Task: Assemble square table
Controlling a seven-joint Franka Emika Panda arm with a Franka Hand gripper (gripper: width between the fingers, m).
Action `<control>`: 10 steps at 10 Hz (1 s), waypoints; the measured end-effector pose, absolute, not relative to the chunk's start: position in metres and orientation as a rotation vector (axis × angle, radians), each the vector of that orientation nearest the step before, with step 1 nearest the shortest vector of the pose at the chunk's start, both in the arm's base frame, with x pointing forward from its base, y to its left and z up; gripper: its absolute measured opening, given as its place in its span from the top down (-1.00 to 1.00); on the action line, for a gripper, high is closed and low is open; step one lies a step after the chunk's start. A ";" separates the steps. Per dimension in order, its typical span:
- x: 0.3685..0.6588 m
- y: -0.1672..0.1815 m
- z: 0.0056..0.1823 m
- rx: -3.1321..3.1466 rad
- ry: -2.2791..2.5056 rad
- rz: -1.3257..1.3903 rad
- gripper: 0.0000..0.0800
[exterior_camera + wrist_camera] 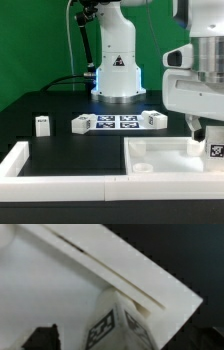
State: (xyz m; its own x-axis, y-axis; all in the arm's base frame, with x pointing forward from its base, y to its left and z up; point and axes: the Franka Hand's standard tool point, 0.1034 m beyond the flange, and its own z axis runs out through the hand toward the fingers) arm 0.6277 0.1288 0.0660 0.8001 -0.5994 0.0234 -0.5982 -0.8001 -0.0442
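The white square tabletop (165, 162) lies at the front of the exterior view's right, rim up, with round corner sockets. My gripper (200, 128) hangs over its right part. In the wrist view a white leg with a black-and-white tag (112, 321) stands on the tabletop (45, 286) near its raised rim (125, 266), between my dark fingers (45, 338). A gap shows beside the leg, so the gripper (120, 341) looks open around it. In the exterior view a tagged white part (214, 150) shows below the gripper. Other tagged legs lie on the black surface, one upright (42, 125) and two lying down (82, 123) (152, 120).
The marker board (118, 122) lies between the two lying legs. The arm's white base (118, 70) stands behind it. A long white wall bar (30, 165) edges the front on the exterior view's left. A green wall is behind.
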 end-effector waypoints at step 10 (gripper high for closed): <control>0.628 0.124 0.065 -2.932 1.022 -0.141 0.27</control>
